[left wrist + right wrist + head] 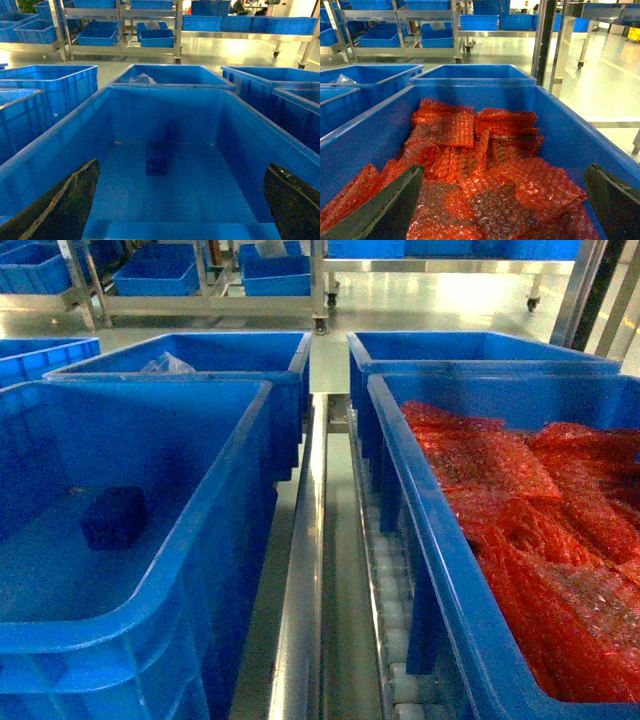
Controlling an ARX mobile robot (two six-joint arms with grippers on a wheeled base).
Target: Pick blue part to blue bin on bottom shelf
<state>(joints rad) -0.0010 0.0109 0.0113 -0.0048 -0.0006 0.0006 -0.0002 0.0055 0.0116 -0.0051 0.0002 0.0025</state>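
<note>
The blue part (113, 517) is a small dark blue block lying on the floor of the blue bin (225, 500), the near left crate in the head view. In the left wrist view the blue part (157, 157) sits mid-floor in the blue bin (165, 89). My left gripper (182, 163) hangs open above the bin's near end, with nothing between its fingers and the part ahead of them. My right gripper (503, 166) is open and empty over the neighbouring crate. Both crates rest on the bottom shelf (300, 640), whose steel rail and white rollers show between them.
The near right crate (430, 530) is filled with red bubble-wrap packets (470, 165). Two more blue crates (200, 355) stand behind, one holding a clear bag (165, 364). Steel racks with blue crates (120, 35) line the far side of the glossy floor.
</note>
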